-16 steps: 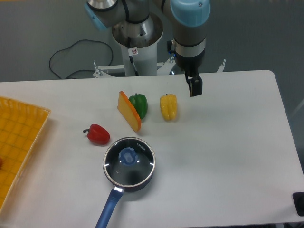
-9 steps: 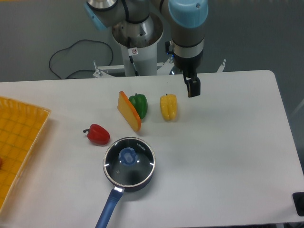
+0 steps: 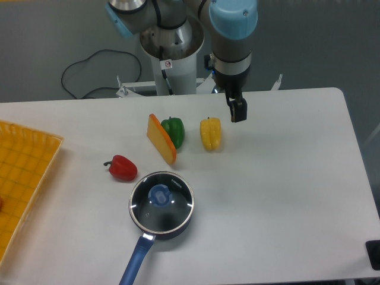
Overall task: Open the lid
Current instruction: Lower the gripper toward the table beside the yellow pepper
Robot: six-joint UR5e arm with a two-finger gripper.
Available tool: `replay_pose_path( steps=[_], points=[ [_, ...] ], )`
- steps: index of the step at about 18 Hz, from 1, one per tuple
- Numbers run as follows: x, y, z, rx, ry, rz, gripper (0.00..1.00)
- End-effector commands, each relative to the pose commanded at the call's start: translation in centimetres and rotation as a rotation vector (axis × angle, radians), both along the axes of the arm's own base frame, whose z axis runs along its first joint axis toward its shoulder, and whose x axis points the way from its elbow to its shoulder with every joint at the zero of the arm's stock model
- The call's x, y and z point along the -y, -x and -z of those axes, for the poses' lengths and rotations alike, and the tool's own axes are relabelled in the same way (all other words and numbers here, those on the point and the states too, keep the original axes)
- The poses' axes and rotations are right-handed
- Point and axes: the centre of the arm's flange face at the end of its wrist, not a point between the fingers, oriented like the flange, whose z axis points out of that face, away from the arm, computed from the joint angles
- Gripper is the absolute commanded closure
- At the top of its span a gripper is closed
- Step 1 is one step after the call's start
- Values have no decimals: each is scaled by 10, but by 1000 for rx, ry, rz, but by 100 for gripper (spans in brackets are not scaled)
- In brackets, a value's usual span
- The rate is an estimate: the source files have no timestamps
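The lid (image 3: pixel 162 203), a clear glass disc with a silver rim and a blue centre knob (image 3: pixel 159 194), sits closed on the black saucepan (image 3: pixel 169 228) with a blue handle (image 3: pixel 134 261) near the table's front. My gripper (image 3: pixel 238 111) hangs above the table at the back, right of the yellow pepper, far from the lid. Its fingers point down and it holds nothing. From this angle I cannot tell whether the jaws are open or shut.
A yellow pepper (image 3: pixel 210 133), a green pepper (image 3: pixel 174 131), an orange cheese wedge (image 3: pixel 161 139) and a red pepper (image 3: pixel 122 168) lie between the gripper and the saucepan. A yellow tray (image 3: pixel 24 178) is at the left edge. The robot base (image 3: pixel 172 53) stands behind the table.
My gripper has moved slightly left, toward the yellow pepper. The lid, the saucepan and the vegetables have not moved.
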Motion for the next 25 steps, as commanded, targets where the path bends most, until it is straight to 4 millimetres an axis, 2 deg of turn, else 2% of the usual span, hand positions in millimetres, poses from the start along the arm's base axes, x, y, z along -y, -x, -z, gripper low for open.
replay_pose_path(
  steps=[3,18,20,22,25],
  points=[
    [-6,-3,1,-8,-5,9,0],
    [-9,-2,1,-14,-16,3,0],
    [-12,-2,-2,-24,-24,-94,0],
    [-38,-18,7,-23,-18,-154,0],
    [-61,-20,12,-56,-35,-200,0]
  ],
)
